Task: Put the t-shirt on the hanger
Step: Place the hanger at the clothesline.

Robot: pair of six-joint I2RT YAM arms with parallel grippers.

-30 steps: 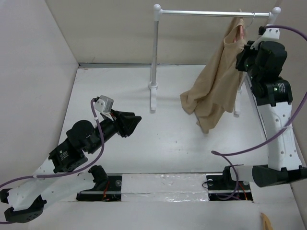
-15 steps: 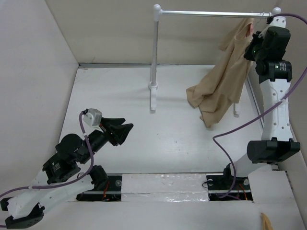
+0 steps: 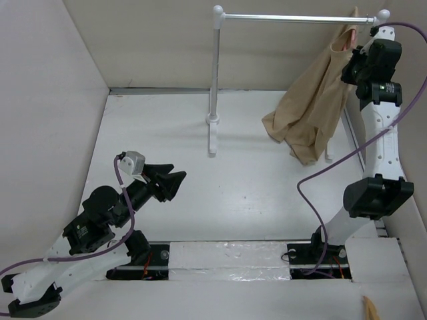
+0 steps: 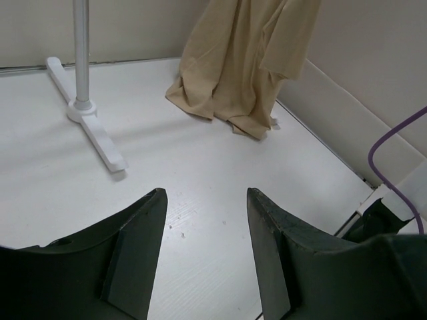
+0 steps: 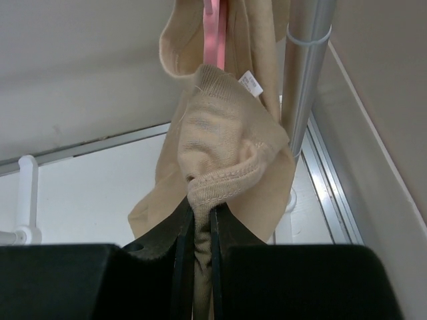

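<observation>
right end effector raised, pinching t-shirt | left end effector low, released

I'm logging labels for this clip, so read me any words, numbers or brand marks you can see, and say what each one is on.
No text in any view can be read.
On the small white tag sewn to the t-shirt: faint print, too small to read.
The arms, rack and table show no legible marks.
</observation>
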